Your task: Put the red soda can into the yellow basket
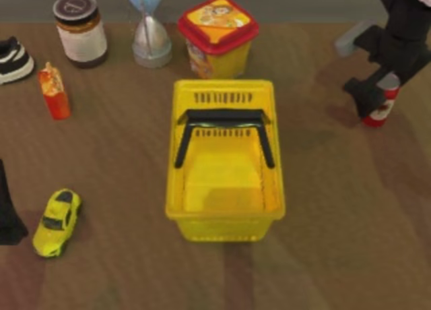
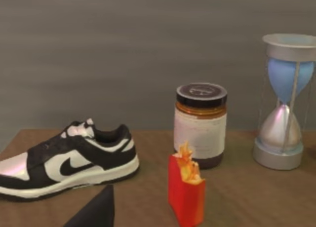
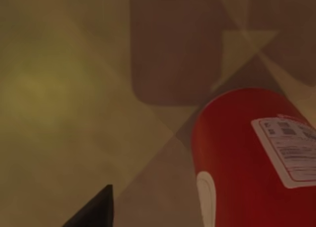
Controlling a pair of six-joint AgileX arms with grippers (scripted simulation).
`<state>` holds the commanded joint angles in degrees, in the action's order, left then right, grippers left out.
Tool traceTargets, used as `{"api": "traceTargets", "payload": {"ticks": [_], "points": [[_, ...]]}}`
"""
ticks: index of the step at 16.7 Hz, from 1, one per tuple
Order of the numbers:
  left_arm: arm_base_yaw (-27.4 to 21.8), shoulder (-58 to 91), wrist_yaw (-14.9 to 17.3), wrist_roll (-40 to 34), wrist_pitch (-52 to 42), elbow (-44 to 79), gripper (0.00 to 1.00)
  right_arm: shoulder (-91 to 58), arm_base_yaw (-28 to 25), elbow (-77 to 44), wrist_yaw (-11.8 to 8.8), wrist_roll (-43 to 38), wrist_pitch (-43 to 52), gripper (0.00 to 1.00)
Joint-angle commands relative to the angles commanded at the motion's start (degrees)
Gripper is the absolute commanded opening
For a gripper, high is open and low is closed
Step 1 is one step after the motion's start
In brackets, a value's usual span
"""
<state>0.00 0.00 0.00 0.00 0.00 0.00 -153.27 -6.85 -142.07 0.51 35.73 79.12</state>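
Brown wood-grain table [image 1: 337, 256] fills the top view. At its centre sits the large rectangular yellow plastic shopping basket [image 1: 225, 163] with slotted sides, its black folding handle [image 1: 224, 127] lying across the opening. In the upper right of the frame the right arm [image 1: 397, 27], black and jointed, reaches down to the right gripper [image 1: 377, 94], which sits at the top of the small red cylindrical soda can [image 1: 381, 106] with a white label patch; the can stands upright on the table, well apart from the basket, to its right. Whether the fingers are open or closed on the can cannot be told. The left arm [image 1: 8, 209] is parked at the left edge, only a dark part showing.

Along the upper edge stand a red-lidded yellow tub [image 1: 218, 36], a blue-and-silver hourglass [image 1: 149, 25] and a dark-lidded brown jar [image 1: 81, 29]. A black-and-white sneaker [image 1: 13, 59] lies at the upper left, a small red-orange carton [image 1: 54, 90] below it, and a yellow toy car [image 1: 57, 222] at the lower left.
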Motion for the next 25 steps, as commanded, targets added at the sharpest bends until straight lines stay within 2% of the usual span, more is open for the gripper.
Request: {"api": "traceTargets", "payload": {"ticks": [6, 19, 25], "points": [[0.0, 0.0, 0.0, 0.0, 0.0, 0.0, 1.0, 0.81, -0.01, 3.08, -0.01, -0.01, -2.63, 1.0], [0.0, 0.0, 0.0, 0.0, 0.0, 0.0, 1.0, 0.81, -0.01, 3.08, -0.01, -0.01, -2.63, 0.02], [0.0, 0.0, 0.0, 0.0, 0.0, 0.0, 1.0, 0.81, -0.01, 3.08, -0.01, -0.01, -2.63, 0.0]]}}
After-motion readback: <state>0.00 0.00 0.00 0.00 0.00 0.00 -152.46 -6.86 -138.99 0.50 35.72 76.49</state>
